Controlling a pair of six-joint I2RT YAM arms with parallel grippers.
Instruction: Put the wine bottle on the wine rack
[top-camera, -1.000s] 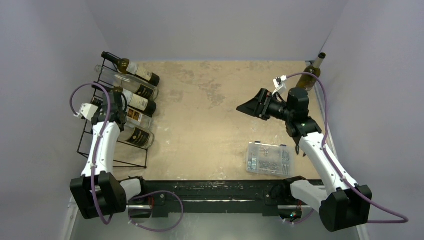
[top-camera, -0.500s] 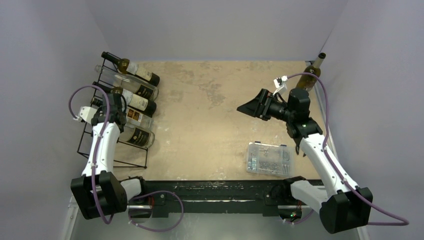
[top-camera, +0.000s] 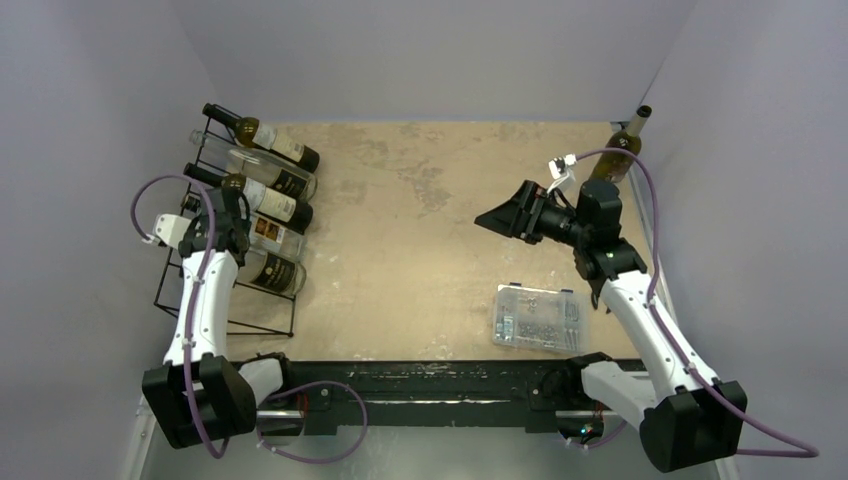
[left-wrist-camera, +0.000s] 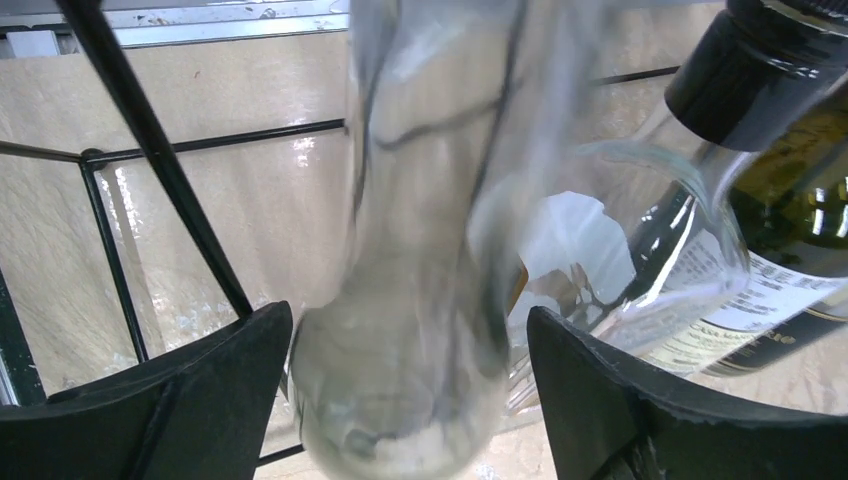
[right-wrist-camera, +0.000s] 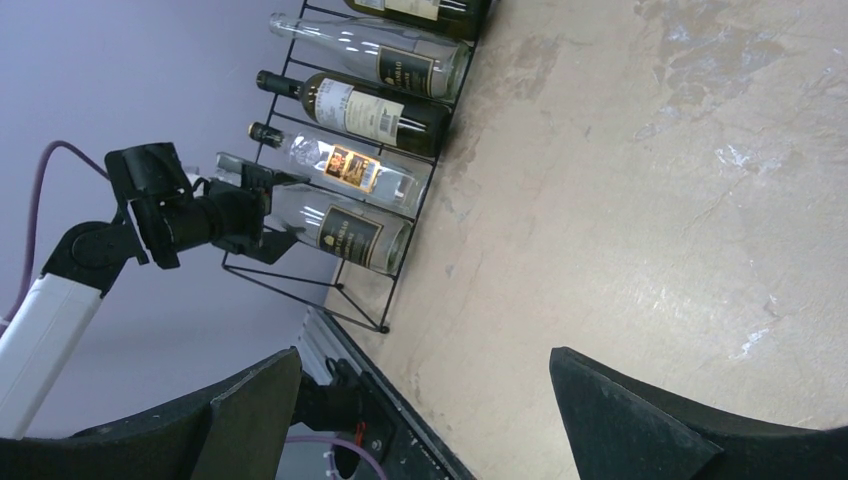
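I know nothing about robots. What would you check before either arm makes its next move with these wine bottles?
1. The clear bottle lies in the rack: ok.
2. The left fingers are open around its neck: ok.
3. The right fingers are open and empty: ok.
4. The standing bottle is upright in the far right corner: ok.
5. There is a free cell at the rack's near end: ok.
6. The clear bottle will stay put unheld: cannot tell.

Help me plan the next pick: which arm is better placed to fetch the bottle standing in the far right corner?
Right. The upright bottle stands on that arm's side, and the right fingers are open and free. The left fingers are across the table at the rack, astride a clear bottle's neck.
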